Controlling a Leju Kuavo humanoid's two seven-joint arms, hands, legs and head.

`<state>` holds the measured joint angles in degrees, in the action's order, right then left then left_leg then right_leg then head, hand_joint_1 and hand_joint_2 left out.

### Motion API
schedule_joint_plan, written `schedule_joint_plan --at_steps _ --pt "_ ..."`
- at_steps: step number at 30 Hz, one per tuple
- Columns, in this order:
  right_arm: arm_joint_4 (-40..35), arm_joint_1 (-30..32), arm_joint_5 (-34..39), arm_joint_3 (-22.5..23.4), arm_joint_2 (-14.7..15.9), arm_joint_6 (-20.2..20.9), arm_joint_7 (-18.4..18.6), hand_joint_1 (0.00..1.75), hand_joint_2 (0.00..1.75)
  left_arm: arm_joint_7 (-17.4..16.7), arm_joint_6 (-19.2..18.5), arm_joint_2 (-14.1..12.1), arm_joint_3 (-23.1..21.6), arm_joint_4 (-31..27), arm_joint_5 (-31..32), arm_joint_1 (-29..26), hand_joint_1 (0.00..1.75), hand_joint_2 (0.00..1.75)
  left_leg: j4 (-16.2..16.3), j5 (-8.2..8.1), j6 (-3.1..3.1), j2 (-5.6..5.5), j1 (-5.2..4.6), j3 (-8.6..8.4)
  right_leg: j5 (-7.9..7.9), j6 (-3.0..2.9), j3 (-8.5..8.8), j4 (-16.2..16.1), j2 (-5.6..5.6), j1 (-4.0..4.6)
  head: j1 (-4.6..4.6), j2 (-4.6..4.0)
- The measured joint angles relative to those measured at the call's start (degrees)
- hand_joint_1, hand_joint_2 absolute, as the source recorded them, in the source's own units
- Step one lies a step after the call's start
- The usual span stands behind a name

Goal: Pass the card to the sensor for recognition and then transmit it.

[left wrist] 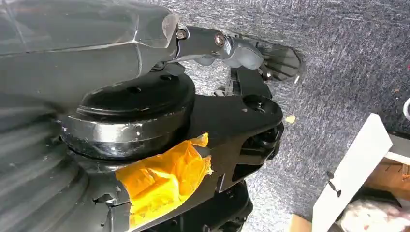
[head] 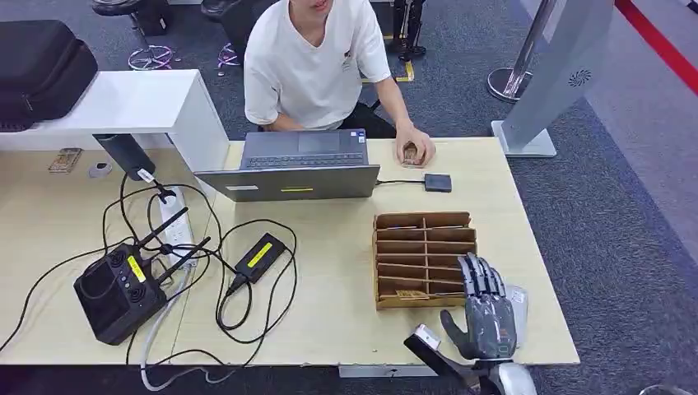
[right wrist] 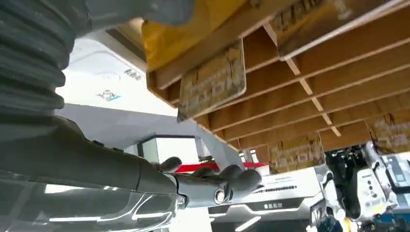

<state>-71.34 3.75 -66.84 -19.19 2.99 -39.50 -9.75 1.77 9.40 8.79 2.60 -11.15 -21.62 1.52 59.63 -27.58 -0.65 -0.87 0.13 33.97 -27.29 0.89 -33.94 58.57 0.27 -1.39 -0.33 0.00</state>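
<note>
Grey carpet [head: 625, 247] surrounded a pale wooden table [head: 329, 329] cluttered with a laptop [head: 292, 169], black cables and a controller [head: 119, 292]; a person [head: 317, 62] sat behind it. The right hand [head: 486, 309] hovered at the near right corner of the wooden card rack [head: 424, 259], fingers [head: 481, 276] spread and straight, holding nothing. A card [right wrist: 215, 82] stood in a rack slot close by. The left hand [left wrist: 241, 50] hung over the floor, its grip unclear. Judging by this, nothing was done: grasping, scanning at the small dark sensor [head: 437, 182] and handing over remained.
</note>
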Motion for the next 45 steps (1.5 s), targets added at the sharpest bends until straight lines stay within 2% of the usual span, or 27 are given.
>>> schedule_joint_plan --at_steps 23,29,34,39,45 --pt "2.32 -0.15 4.48 0.35 0.0 -0.7 -3.21 1.75 1.75 0.26 0.17 -0.02 0.0 0.0 -0.15 0.01 0.0 1.75 0.0 0.0 0.0 0.0 0.0 -0.01 0.0 0.0 0.01 0.0 0.0 0.0 0.0 0.0" --pt "2.38 -0.06 4.2 0.77 0.0 -0.7 -3.5 1.75 1.75 1.29 3.02 -0.15 0.0 0.0 -0.2 -0.04 0.0 1.75 0.0 0.0 0.0 0.0 0.0 -0.02 0.0 0.0 0.01 0.0 0.0 0.0 0.0 0.0" --pt "2.36 -0.07 3.78 0.9 0.0 -0.7 -3.72 1.75 1.75 0.15 2.78 -0.24 0.0 0.0 0.0 -0.03 0.0 1.75 0.0 0.0 0.0 0.0 0.0 -0.01 0.0 0.0 0.01 0.0 0.0 0.0 0.0 0.0" --pt "-0.17 -0.38 3.28 1.29 0.02 -0.7 -3.54 1.75 1.75 -0.09 2.84 -0.26 -0.11 0.0 0.46 -0.03 0.0 1.75 0.0 0.0 0.0 0.01 0.0 0.0 0.01 0.0 0.01 0.01 0.0 0.0 0.0 0.0" --pt "-6.26 -2.68 3.45 1.14 1.49 0.72 -0.83 1.75 1.75 -0.74 2.53 -0.33 -0.55 0.0 0.61 -0.05 0.0 1.75 0.0 0.01 -0.01 0.05 0.0 -0.01 0.03 -0.02 0.01 0.01 0.05 0.0 0.0 0.0"
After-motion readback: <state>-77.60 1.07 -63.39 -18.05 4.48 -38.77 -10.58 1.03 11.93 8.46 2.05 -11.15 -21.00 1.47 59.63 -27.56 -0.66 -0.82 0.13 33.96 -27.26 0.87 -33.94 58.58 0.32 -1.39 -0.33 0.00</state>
